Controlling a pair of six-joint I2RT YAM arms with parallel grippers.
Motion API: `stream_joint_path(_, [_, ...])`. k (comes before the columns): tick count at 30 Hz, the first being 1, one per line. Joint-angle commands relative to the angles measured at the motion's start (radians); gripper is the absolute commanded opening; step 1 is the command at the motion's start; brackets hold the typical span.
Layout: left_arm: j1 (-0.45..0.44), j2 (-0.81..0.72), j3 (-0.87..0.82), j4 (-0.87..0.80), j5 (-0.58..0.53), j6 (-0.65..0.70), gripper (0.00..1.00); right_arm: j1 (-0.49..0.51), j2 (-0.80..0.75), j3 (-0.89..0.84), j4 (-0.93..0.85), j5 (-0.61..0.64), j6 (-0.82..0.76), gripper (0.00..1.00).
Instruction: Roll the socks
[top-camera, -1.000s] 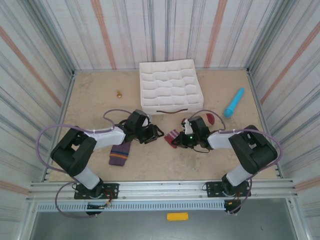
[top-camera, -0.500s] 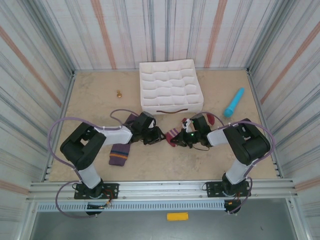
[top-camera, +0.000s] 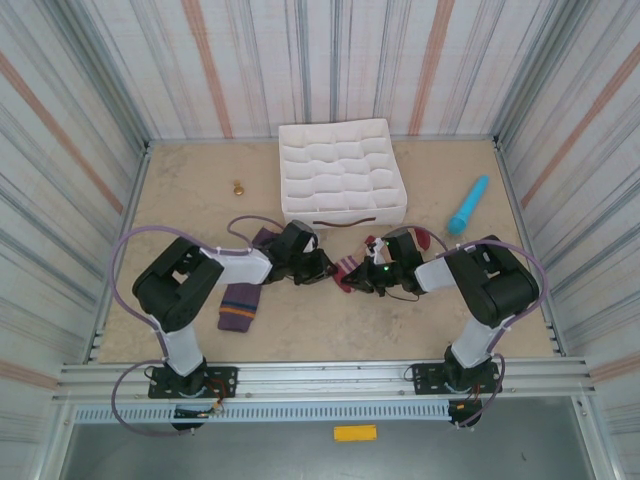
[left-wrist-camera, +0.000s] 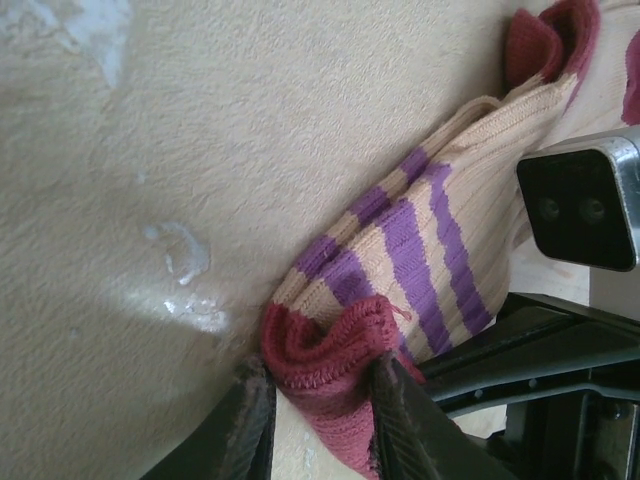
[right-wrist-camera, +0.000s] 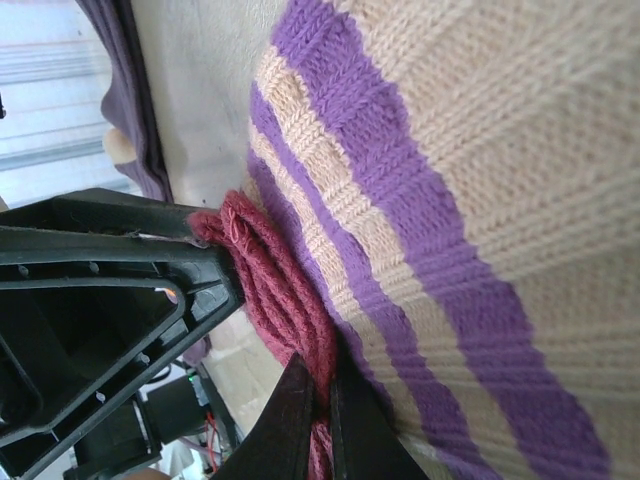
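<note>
While left gripper (left-wrist-camera: 322, 425) and right gripper (right-wrist-camera: 322, 415) are each nipping the dark red cuff of the beige sock (left-wrist-camera: 420, 250), lying just in front of the white box (top-camera: 340, 215): roll step seemingly beginning. Handling: both should be turning together, evenly, so the cuff is not slipping free.

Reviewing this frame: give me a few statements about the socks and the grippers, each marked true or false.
1. The left gripper pinches the dark red end of the beige sock. True.
2. The purple sock lies inside the white organizer. False: it lies on the table, outside it.
3. The right gripper holds the turquoise stick. False: it is shut on the beige sock's red end.
4. The turquoise stick lies on the table, right of the organizer. True.
</note>
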Motion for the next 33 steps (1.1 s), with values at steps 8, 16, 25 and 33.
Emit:
stream_joint_path(8, [-0.015,0.056,0.019,-0.110,-0.078,-0.013,0.12,-0.013,0.076,-0.038,-0.090,0.097,0.017,0.00])
stream_joint_path(16, [-0.002,0.031,0.132,-0.353,-0.076,0.074,0.00,-0.001,-0.117,-0.002,-0.329,0.186,-0.159,0.25])
stream_joint_path(25, [0.012,0.019,0.216,-0.536,-0.045,0.147,0.00,0.194,-0.428,0.127,-0.705,0.609,-0.472,0.57])
stream_joint_path(33, [0.036,0.018,0.204,-0.541,0.032,0.139,0.00,0.550,-0.462,0.152,-0.721,1.132,-0.641,0.62])
